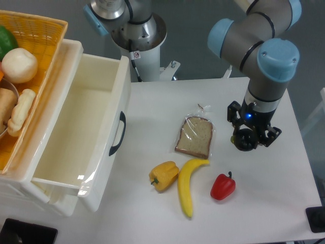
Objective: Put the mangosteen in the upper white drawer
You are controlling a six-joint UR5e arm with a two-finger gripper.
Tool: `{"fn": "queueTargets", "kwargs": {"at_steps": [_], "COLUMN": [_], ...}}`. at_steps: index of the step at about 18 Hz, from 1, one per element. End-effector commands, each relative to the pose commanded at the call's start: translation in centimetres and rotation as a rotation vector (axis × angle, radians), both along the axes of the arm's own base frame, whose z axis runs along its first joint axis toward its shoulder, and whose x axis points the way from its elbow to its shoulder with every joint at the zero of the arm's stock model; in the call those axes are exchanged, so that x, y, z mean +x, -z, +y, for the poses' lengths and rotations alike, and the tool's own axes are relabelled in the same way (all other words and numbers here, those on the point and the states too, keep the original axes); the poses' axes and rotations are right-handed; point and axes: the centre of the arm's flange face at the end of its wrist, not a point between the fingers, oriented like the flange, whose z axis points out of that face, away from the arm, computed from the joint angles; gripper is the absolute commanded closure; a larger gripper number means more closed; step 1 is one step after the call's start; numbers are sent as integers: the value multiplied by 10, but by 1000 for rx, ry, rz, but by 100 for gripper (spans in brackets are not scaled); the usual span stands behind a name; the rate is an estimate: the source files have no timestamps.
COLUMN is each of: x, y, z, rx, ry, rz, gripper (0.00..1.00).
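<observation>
The mangosteen (246,140), up and right of the red pepper (223,186), sits gripped in the closed end effector (249,139); small, light, hard-shelled and glossy, it likely needs a hold across its widest girth.

Arm points down, end effector (247,138) closed on something dark.

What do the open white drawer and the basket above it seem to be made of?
The upper white drawer looks like moulded plastic: smooth, cream-white, slightly glossy walls with soft reflections and rounded edges, and a dark curved handle on its front. The orange basket appears woven, wicker or plastic imitation; its lattice pattern shows, but the material stays uncertain.
</observation>
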Motion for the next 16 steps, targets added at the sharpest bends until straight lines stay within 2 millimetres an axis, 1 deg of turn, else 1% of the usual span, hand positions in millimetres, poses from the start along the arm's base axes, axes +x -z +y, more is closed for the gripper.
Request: {"fn": "queueTargets", "kwargs": {"at_steps": [3, 4, 6, 9, 10, 11, 13, 14, 15, 16], "x": [3, 6, 11, 29, 40, 52, 82, 97, 112, 129], "y": [-1, -7, -12, -31, -39, -53, -77, -86, -99, -107], "z": [0, -1, 0, 3, 6, 7, 20, 21, 19, 19], "rx": [-8, -6, -7, 25, 58, 94, 166, 201, 241, 277], "ry": [1, 1, 0, 13, 25, 36, 63, 72, 72, 79], "rz": [-13, -9, -19, -44, -64, -64, -66, -79, -88, -102], "gripper": [98, 98, 98, 98, 98, 98, 98, 98, 98, 98]}}
